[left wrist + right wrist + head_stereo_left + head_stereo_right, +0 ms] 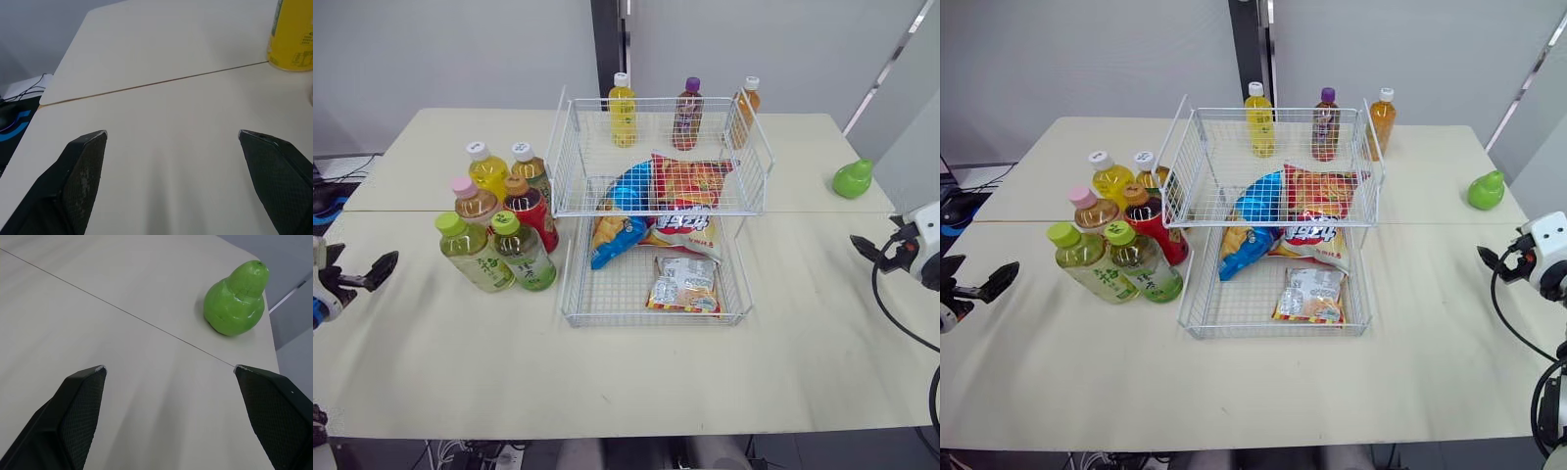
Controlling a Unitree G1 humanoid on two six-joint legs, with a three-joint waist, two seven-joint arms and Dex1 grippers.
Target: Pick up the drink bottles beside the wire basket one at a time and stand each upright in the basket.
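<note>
Basket (566, 157) of wire, two tiers, on the table (803, 333). Had a yellow bottle (623, 116) and a purple-capped bottle (687, 117) upright on the table behind it; orange bottle (747, 106) at its right rear corner, inside or outside unclear. Held snack bags (680, 211) below. Six bottles (530, 211) upright, clustered just left of it. Hung with left gripper (172, 134) spread wide by the left edge, right gripper (170, 368) spread near a pear (234, 301), both empty.

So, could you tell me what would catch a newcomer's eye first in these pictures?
The white two-tier wire basket stands out at the middle of the table, bright snack bags piled in its lower tier. Next come six drink bottles clustered upright on its left, and a green pear alone at the far right.
</note>
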